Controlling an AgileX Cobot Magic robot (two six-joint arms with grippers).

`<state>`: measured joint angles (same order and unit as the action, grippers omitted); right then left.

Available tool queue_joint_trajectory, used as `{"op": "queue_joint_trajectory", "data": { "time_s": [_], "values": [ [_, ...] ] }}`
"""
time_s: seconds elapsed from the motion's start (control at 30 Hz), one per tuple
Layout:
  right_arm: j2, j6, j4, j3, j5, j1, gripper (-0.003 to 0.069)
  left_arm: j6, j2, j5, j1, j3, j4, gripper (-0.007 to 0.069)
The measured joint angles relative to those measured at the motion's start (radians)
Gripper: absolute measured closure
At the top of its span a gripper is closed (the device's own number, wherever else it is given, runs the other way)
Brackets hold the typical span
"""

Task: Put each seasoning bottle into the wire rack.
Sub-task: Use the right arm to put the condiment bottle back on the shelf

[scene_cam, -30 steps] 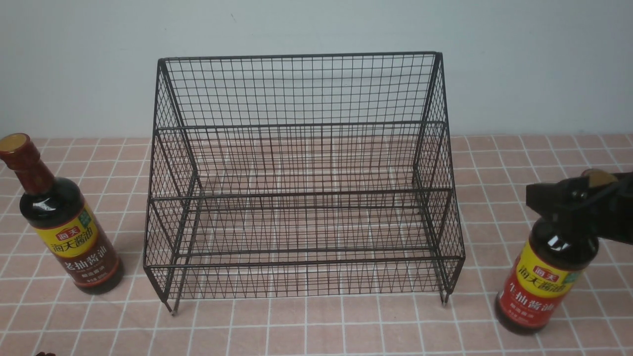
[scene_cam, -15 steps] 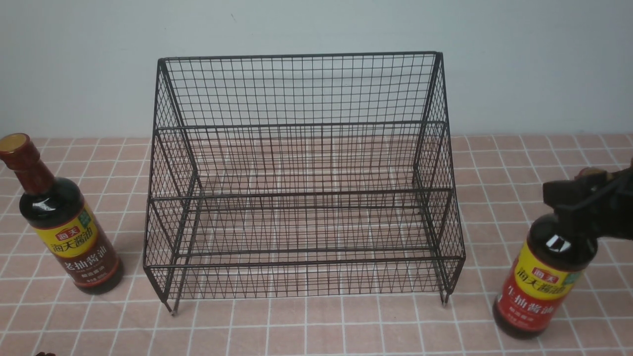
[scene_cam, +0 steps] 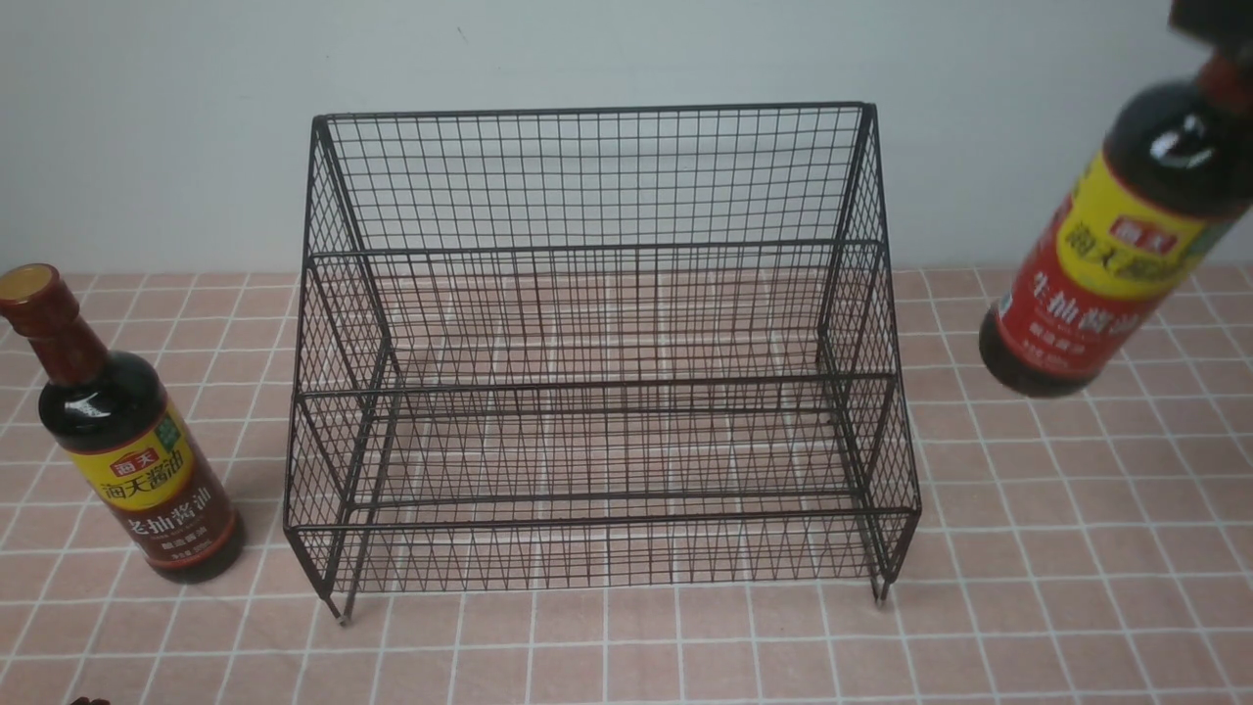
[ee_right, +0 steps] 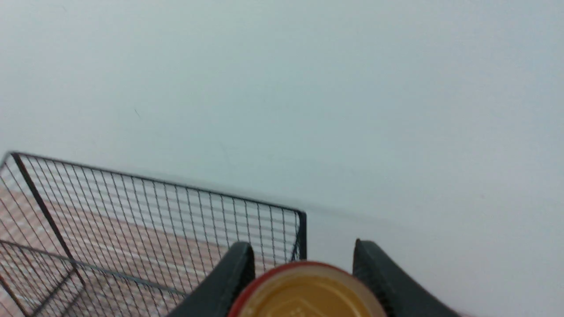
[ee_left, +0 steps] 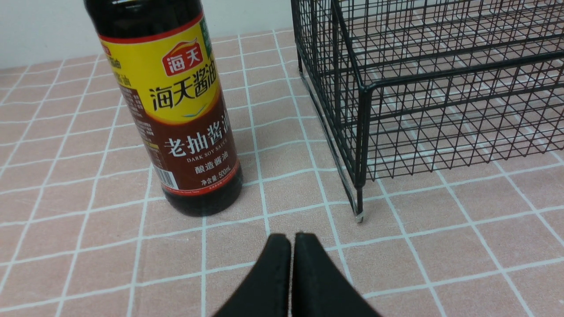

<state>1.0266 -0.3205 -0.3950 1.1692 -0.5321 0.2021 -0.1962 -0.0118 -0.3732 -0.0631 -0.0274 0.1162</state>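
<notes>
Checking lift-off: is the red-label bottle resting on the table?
No, the red-label bottle hangs tilted in the air right of the wire rack.

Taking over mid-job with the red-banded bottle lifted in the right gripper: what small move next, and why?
Probably swing the red-banded bottle left over the wire rack: held by the right gripper at its neck, it hangs tilted beside the empty rack.

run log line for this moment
right gripper: shut on red-band bottle, off table, tilted, right of wire rack | left gripper: shut, empty | brown-band bottle: upright on table, left of rack | rack: no bottles
</notes>
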Motion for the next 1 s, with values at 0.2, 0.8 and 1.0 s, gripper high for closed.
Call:
{"op": "queue_joint_trajectory", "data": {
  "time_s": [0.2,0.8,1.0],
  "values": [
    [0.060,-0.194,-0.218,0.085,0.010,0.069,0.0386,0.000,0.000,0.000,0.000,0.000,0.000,0.0634],
    [0.472,-0.577,-0.563,0.268,0.159,0.238,0.0387,0.000,0.000,0.000,0.000,0.000,0.000,0.0634],
    [0.556,-0.585,-0.565,0.272,0.137,0.238,0.0387,0.000,0.000,0.000,0.000,0.000,0.000,0.0634]
  ]
}}
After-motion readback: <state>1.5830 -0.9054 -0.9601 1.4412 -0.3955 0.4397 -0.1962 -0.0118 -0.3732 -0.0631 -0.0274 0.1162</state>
